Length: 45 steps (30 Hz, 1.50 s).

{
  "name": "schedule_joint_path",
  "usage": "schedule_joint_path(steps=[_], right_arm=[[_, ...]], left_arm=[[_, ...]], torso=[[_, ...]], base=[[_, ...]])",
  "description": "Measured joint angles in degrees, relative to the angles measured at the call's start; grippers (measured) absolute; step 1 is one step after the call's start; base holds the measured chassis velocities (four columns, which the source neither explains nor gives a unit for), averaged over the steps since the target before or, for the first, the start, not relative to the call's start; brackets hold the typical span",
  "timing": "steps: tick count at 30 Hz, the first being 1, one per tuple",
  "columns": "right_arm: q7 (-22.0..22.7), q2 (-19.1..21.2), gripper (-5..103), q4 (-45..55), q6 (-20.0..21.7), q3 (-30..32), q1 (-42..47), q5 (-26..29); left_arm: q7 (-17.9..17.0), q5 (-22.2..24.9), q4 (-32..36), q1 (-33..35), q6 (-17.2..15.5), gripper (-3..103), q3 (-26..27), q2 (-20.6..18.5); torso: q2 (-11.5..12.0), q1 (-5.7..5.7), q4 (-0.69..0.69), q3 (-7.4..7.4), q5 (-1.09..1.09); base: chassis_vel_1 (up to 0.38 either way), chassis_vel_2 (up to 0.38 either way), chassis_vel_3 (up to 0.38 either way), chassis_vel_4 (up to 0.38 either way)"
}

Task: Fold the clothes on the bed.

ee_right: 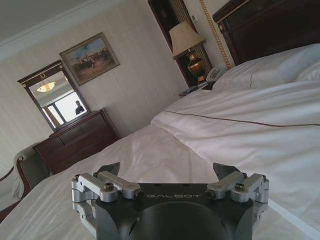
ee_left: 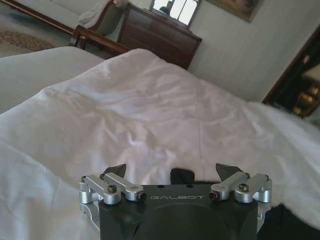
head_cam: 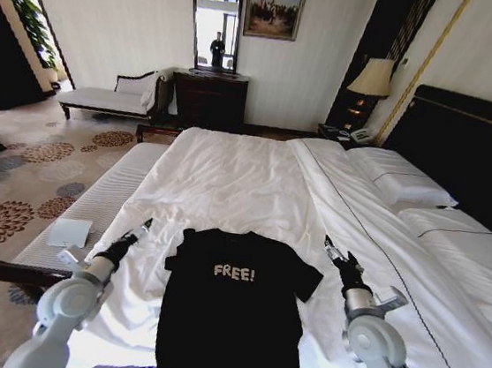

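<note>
Clothes first: I see one black T-shirt (head_cam: 233, 311) lying flat on the near end of the bed (head_cam: 228, 182), its "FREE!" chest print facing up. My left gripper (head_cam: 146, 225) hovers just beside its left sleeve, fingers released and holding nothing. My right gripper (head_cam: 328, 243) hovers just beside the right sleeve, fingers likewise spread apart. Farther off, white pillows (head_cam: 402, 180) rest against the dark headboard (head_cam: 477, 148).

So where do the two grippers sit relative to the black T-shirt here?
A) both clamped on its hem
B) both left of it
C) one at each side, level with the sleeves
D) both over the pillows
C: the left gripper and right gripper flank the T-shirt beside its sleeves, holding nothing.
</note>
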<state>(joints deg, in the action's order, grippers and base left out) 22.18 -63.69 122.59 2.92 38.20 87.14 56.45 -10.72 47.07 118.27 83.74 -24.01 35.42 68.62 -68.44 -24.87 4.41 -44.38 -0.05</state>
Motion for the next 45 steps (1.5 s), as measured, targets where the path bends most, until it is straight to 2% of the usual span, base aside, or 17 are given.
schedule_joint_path(steps=[3, 4, 7, 8, 12, 13, 17, 21, 26, 30, 37, 45], right_arm=[[1.5, -1.3, 100, -0.1, 0.1, 0.0, 0.6, 0.1], [1.5, -1.3, 100, -0.1, 0.1, 0.0, 0.6, 0.1], [2.9, -2.6, 100, -0.4, 0.3, -0.4, 0.7, 0.3], [2.9, -2.6, 100, -0.4, 0.3, -0.4, 0.7, 0.3], [4.0, -3.1, 100, -0.4, 0.8, -0.8, 0.4, 0.8], [4.0, -3.1, 100, -0.4, 0.8, -0.8, 0.4, 0.8], [5.2, -3.6, 100, -0.4, 1.5, -1.2, 0.3, 1.3], [5.9, -3.7, 100, -0.3, 2.1, -1.6, 0.2, 1.6], [6.3, -3.3, 100, -0.4, 2.5, -1.7, 0.2, 2.0], [6.5, -3.1, 100, -0.5, 2.6, -1.9, 0.1, 2.0], [6.9, -3.1, 100, -0.4, 2.9, -2.3, 0.1, 2.2], [7.0, -3.0, 100, -0.1, 3.0, -2.6, 0.3, 2.2]], left_arm=[[2.7, -12.3, -2.6, 1.5, 2.4, 100, -4.3, -0.6], [2.7, -12.3, -2.6, 1.5, 2.4, 100, -4.3, -0.6], [5.3, -23.0, -5.6, 2.5, 6.6, 100, -7.4, -1.3], [5.3, -23.0, -5.6, 2.5, 6.6, 100, -7.4, -1.3], [7.2, -33.6, -7.9, 2.9, 10.6, 100, -10.1, -2.5], [7.2, -33.6, -7.9, 2.9, 10.6, 100, -10.1, -2.5], [8.3, -46.3, -11.8, 1.9, 15.2, 100, -12.5, -4.7], [9.9, -49.3, -13.8, 1.8, 16.9, 100, -13.6, -6.4], [12.1, -49.6, -14.2, 1.8, 17.9, 100, -14.6, -8.1], [12.3, -50.4, -14.8, 1.1, 18.0, 100, -15.3, -8.5], [10.6, -52.7, -17.8, -0.4, 18.3, 100, -16.1, -7.7], [6.9, -50.8, -19.9, -2.4, 18.1, 100, -15.9, -5.4]], torso=[[0.0, 0.00, -0.01, 0.00, 0.01], [0.0, 0.00, -0.01, 0.00, 0.01], [0.0, 0.00, -0.01, 0.00, 0.01], [0.0, 0.00, -0.01, 0.00, 0.01], [0.0, 0.00, -0.02, 0.00, 0.02], [0.0, 0.00, -0.02, 0.00, 0.02], [0.0, 0.00, 0.00, 0.01, 0.01], [0.0, 0.00, -0.02, 0.00, 0.01], [0.0, 0.00, -0.01, 0.00, 0.01], [0.0, 0.00, 0.00, 0.00, 0.01], [0.0, 0.00, -0.01, 0.00, 0.01], [0.0, 0.00, 0.00, 0.00, 0.01]], base=[[0.000, 0.000, 0.000, 0.000], [0.000, 0.000, 0.000, 0.000], [0.000, 0.000, 0.000, 0.000], [0.000, 0.000, 0.000, 0.000], [0.000, 0.000, 0.000, 0.000], [0.000, 0.000, 0.000, 0.000], [0.000, 0.000, 0.000, 0.000], [0.000, 0.000, 0.000, 0.000], [0.000, 0.000, 0.000, 0.000], [0.000, 0.000, 0.000, 0.000], [0.000, 0.000, 0.000, 0.000], [0.000, 0.000, 0.000, 0.000]])
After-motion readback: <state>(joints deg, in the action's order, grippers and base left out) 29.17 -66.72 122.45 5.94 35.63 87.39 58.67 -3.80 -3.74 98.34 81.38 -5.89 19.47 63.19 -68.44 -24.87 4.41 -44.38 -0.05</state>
